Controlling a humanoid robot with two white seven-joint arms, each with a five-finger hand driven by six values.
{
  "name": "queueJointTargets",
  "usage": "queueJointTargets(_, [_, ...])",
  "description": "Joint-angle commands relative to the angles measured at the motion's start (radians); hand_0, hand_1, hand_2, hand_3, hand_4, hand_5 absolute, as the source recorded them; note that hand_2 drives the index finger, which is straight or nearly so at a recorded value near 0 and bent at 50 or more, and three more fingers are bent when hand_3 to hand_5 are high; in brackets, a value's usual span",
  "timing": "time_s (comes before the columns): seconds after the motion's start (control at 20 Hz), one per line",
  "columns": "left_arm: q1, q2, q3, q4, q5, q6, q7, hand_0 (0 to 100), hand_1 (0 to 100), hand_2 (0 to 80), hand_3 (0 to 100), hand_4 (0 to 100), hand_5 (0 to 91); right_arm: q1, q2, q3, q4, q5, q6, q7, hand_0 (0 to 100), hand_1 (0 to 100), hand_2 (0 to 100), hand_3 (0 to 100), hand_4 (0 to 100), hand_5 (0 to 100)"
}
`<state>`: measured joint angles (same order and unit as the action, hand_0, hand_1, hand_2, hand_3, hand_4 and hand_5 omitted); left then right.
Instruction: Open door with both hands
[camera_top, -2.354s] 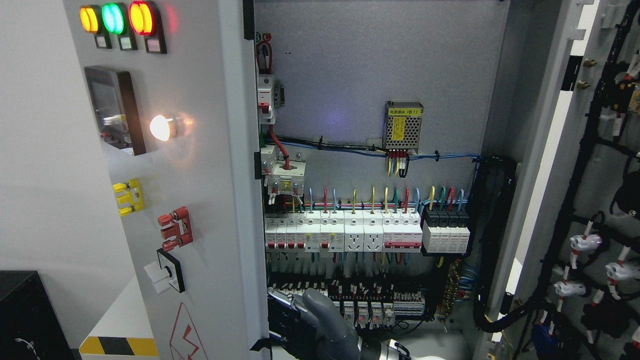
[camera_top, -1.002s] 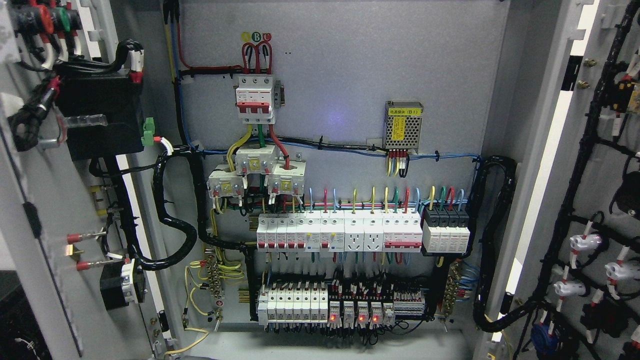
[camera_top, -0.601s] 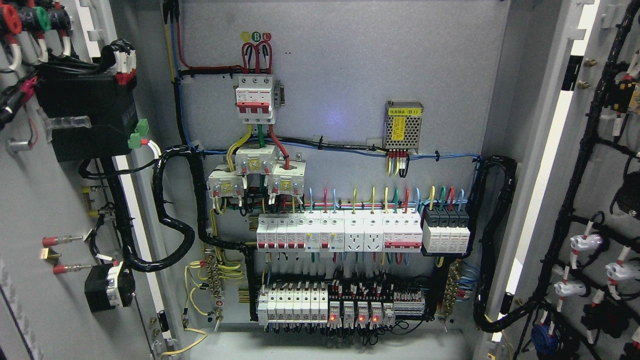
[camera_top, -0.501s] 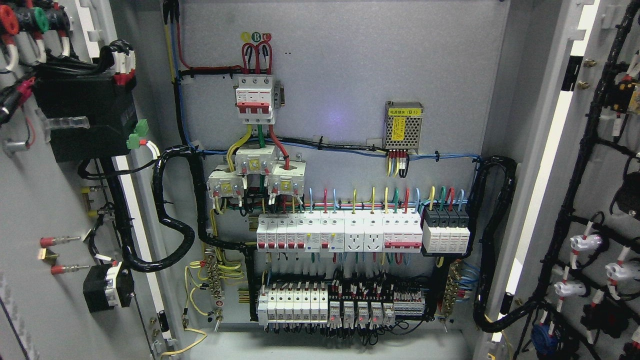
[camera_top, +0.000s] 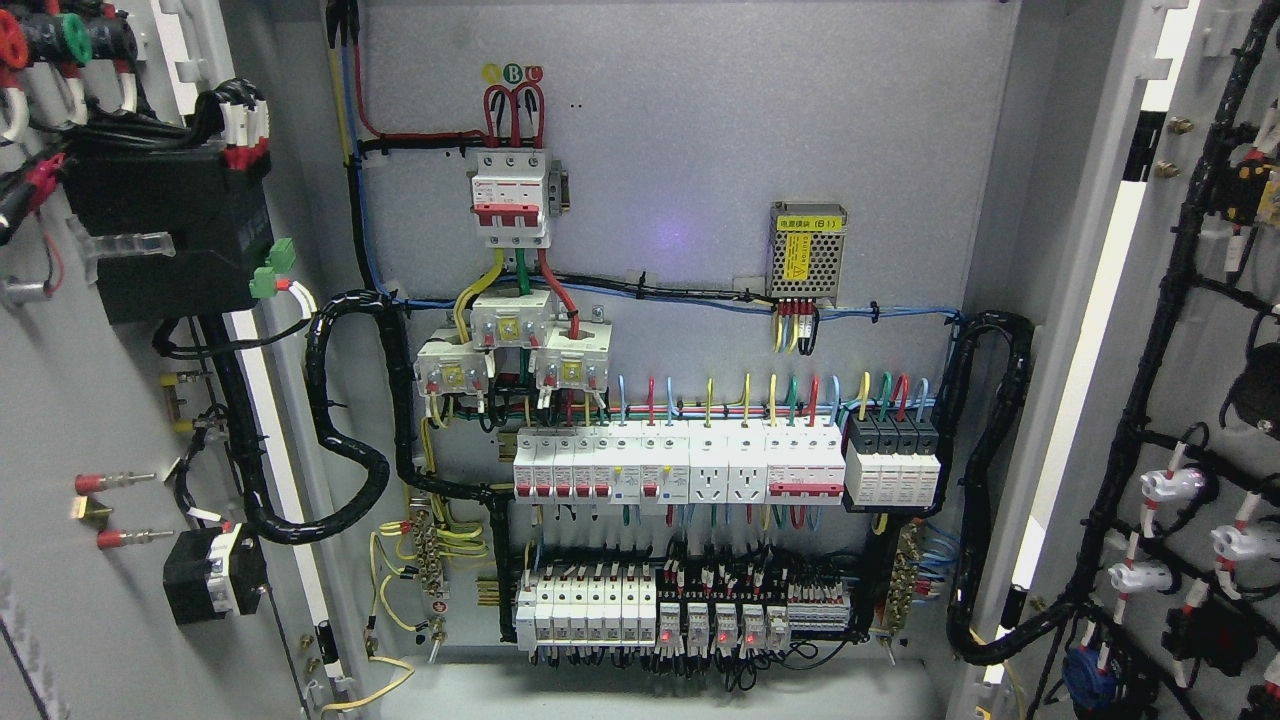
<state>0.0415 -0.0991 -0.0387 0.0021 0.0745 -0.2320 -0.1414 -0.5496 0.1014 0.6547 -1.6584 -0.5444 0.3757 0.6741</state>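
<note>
Doors look fully open: grey steel left door (camera_top: 100, 400) and grey right door (camera_top: 1190, 400) flank the wired cabinet panel (camera_top: 700, 150). Neither hand shows, so I cannot tell its state; any further push should stay gentle.

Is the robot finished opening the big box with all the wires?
It looks finished. The left door is swung wide, showing its inner side, and the right door stands open too. The back panel with its breakers is in full view. No robot hand shows, so nothing is in hand, and nothing seems left.
</note>
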Motion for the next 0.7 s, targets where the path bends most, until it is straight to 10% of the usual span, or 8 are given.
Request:
queueJointTargets(0.0, [0.167, 0.036, -0.252, -0.436, -0.002, 0.003, 0.005, 0, 0, 0.0, 0, 0, 0.0, 0.126, -0.129, -0.257, -0.026, -0.002, -0.026, 0.002, 0, 0, 0, 0, 0, 0])
queueJointTargets(0.2, [0.313, 0.142, -0.481, -1.105, -0.002, 0.008, 0.014, 0, 0, 0.0, 0, 0, 0.0, 0.242, -0.192, -0.374, -0.128, 0.0, -0.153, 0.001, 0, 0, 0, 0, 0, 0])
queueJointTargets(0.65, [0.311, 0.366, -0.5, -1.832, -0.021, -0.102, 0.005, 0, 0, 0.0, 0, 0, 0.0, 0.701, -0.388, -0.438, -0.402, -0.003, -0.667, -0.054, 0, 0, 0, 0, 0, 0])
